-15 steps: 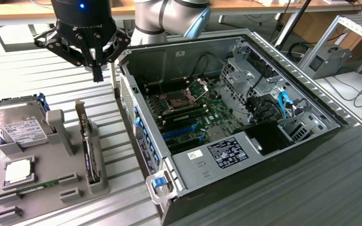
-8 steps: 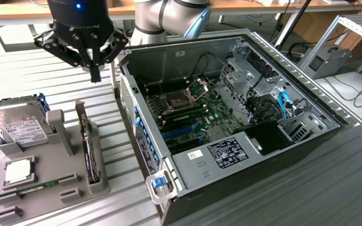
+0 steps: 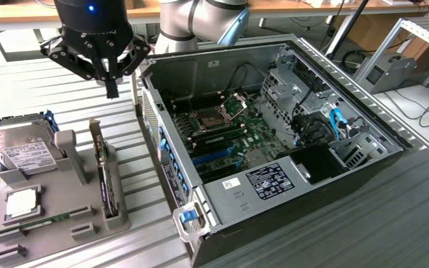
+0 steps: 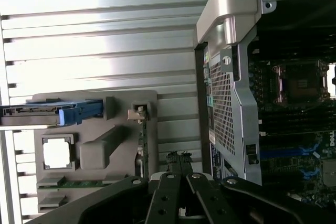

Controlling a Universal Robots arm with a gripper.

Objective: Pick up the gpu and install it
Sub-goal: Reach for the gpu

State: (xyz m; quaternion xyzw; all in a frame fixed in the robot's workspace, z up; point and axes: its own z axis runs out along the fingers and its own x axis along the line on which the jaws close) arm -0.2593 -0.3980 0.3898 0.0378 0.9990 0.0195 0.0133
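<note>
Exterior view, black fingers [image 3: 111, 86] pinched together, thin gpu [image 3: 107, 178] (edge-on) in grey tray [image 3: 51, 196]

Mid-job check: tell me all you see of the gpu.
The gpu stands on edge in a slot of the grey holder tray, at the exterior view's left of the open computer case: a thin dark card, silver metal bracket at one end. Only the tray touches it; the tool hangs above, apart.
</note>
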